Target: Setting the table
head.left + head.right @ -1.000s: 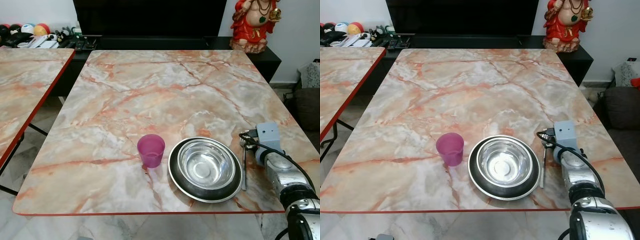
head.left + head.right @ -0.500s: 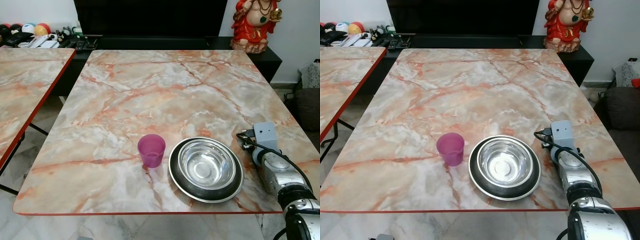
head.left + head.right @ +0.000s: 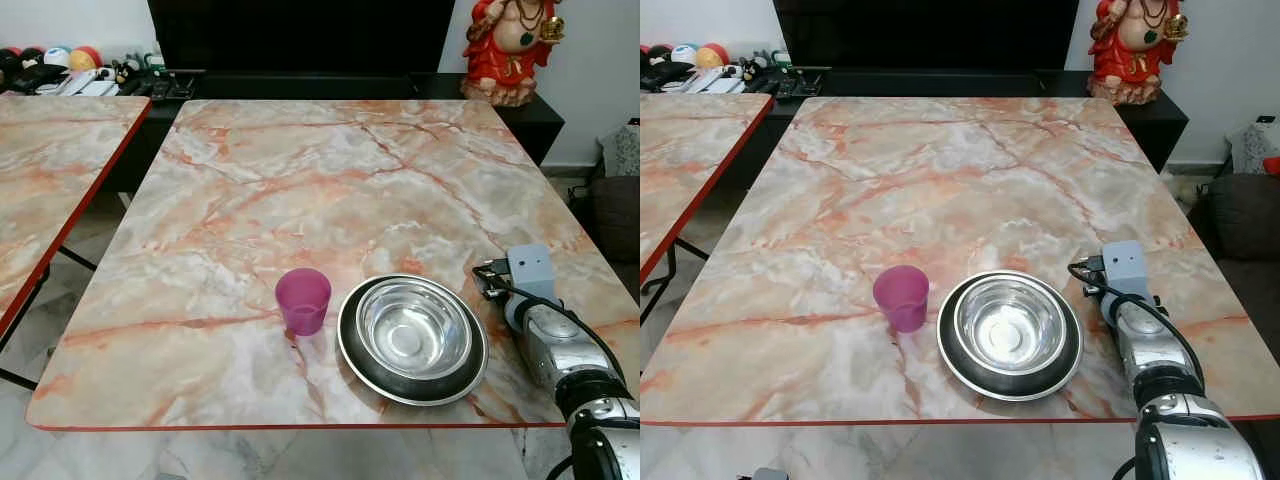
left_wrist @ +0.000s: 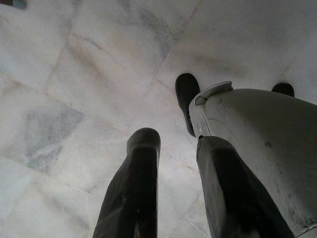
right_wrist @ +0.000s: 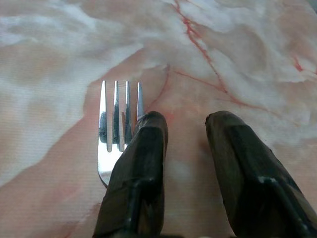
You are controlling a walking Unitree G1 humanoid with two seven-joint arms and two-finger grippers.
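A pink cup [image 3: 302, 300] stands near the front edge of the marble table [image 3: 330, 180]. To its right a steel bowl [image 3: 413, 330] sits in a dark plate [image 3: 358, 360]. My right arm [image 3: 548, 345] reaches over the table just right of the plate. In the right wrist view my right gripper [image 5: 185, 121] is open low over the tabletop, with bare marble between its fingers. A fork [image 5: 116, 131] lies beside one finger, tines pointing away, its handle hidden under that finger. My left gripper [image 4: 178, 139] hangs open above the floor.
A second marble table [image 3: 50, 170] stands to the left across a gap. A dark bench [image 3: 300, 85] with a red statue [image 3: 510, 45] and some clutter [image 3: 60, 65] runs along the back. A dark seat [image 3: 615, 215] is at the right. My own foot [image 4: 185, 99] is on the tiles.
One second ago the fork lay in plain sight right of the plate; it has gone from that spot. The right arm has shifted slightly toward the plate. Cup, bowl and plate have not moved.
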